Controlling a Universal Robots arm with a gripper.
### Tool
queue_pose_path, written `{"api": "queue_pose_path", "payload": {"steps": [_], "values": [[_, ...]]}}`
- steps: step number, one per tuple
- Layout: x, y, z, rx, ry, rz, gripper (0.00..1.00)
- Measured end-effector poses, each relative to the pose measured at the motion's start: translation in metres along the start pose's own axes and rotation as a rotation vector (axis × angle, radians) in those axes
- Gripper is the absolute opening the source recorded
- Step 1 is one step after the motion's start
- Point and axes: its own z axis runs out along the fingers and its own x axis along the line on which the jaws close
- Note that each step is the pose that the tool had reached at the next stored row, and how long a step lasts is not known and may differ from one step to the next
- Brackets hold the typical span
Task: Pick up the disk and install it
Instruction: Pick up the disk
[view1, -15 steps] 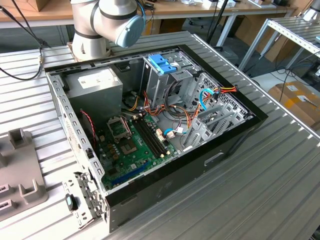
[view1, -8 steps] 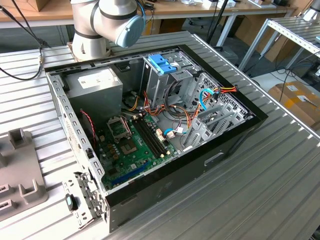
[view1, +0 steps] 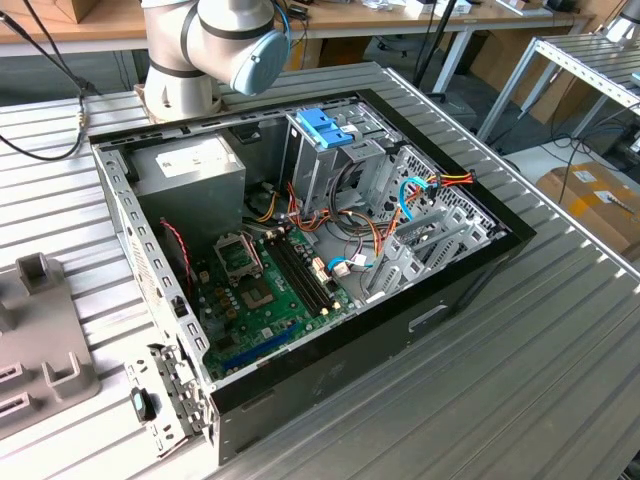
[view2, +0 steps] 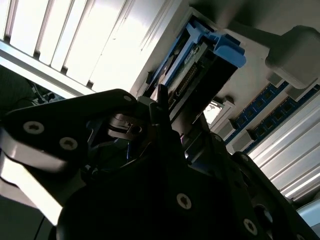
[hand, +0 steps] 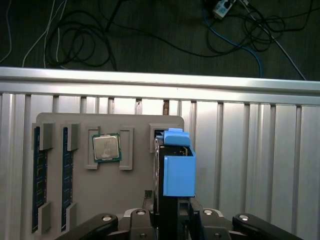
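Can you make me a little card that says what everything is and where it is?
disk: blue-framed, standing on edge at a slot of the grey tray
gripper: right at the disk
also on tray: processor chip, two memory sticks
computer case: open, lying on the slatted table

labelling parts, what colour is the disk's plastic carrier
Light blue; the disk shows best in the first wrist view.
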Motion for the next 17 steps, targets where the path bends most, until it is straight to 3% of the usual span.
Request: {"api": "queue_pose_path", "payload": {"steps": [12, 17], "values": [[0.0, 0.0, -0.0002, 0.0, 0.0, 0.001, 0.35], [0.0, 0.0, -0.0001, 0.0003, -0.0004, 0.019, 0.35]]}}
